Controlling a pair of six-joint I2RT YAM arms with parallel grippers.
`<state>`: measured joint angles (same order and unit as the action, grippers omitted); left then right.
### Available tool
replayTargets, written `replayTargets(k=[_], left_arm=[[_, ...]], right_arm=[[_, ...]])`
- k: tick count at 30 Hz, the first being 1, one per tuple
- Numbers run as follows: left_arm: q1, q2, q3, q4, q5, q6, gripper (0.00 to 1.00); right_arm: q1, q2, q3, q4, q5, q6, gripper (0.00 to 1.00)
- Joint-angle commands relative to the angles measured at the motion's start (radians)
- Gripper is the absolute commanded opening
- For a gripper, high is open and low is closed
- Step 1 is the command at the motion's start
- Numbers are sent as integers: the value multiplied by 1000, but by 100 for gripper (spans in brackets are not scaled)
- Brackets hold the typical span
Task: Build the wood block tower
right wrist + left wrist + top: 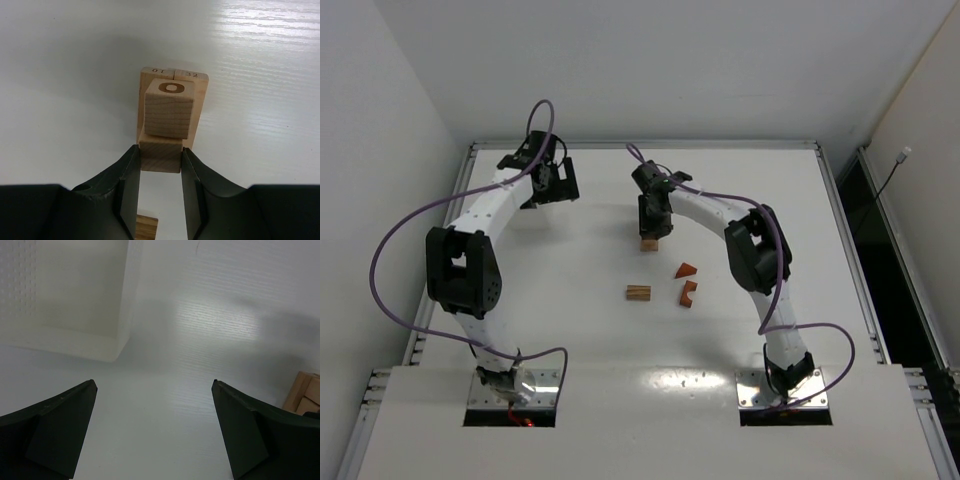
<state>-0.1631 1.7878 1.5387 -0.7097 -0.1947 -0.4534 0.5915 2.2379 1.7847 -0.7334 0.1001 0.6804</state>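
Observation:
The tower [648,243] is a small stack of tan wood blocks at the table's middle. In the right wrist view a tan cube marked O [169,112] sits against tan pieces marked 10 and 32 [199,87]. My right gripper [160,156] is shut on a plain tan cube [160,159] that touches the O cube; both fingers press its sides. It hangs over the tower in the top view [653,222]. My left gripper [548,185] is open and empty at the far left, also shown in its wrist view [154,390]. The tower's edge [302,392] shows at its right.
Loose blocks lie nearer the bases: a tan bar [638,292], a reddish wedge [686,270] and a reddish notched piece [688,293]. The tan bar [145,227] also shows between my right fingers. A white tray [120,315] lies beyond my left gripper.

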Motion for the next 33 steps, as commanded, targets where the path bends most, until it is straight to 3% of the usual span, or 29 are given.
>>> replayTargets(k=[1, 3, 6, 9, 10, 13, 21, 26, 31, 33], left_arm=[[11, 2, 44, 0, 17, -1, 100], [11, 11, 44, 0, 17, -1, 100], [11, 12, 44, 0, 17, -1, 100], [11, 12, 54, 0, 17, -1, 100], [11, 12, 54, 0, 17, -1, 100], [11, 21, 54, 0, 17, -1, 100], [11, 9, 40, 0, 26, -1, 100], [11, -46, -15, 9, 37, -1, 100], [-13, -155, -170, 50, 182, 91, 100], [-70, -194, -221, 61, 256, 211, 97]], right_arm=[[-7, 9, 19, 20, -3, -1, 21], [-7, 9, 19, 20, -3, -1, 24], [-7, 9, 19, 20, -14, -1, 36], [-7, 9, 19, 29, -14, -1, 52], [-7, 9, 19, 29, -14, -10, 65], [-7, 9, 8, 29, -23, -22, 74], [13, -84, -45, 109, -14, -119, 80], [31, -281, -206, 247, 16, -211, 83], [21, -529, -409, 353, 61, -329, 83], [-4, -612, -476, 367, 61, -384, 83]])
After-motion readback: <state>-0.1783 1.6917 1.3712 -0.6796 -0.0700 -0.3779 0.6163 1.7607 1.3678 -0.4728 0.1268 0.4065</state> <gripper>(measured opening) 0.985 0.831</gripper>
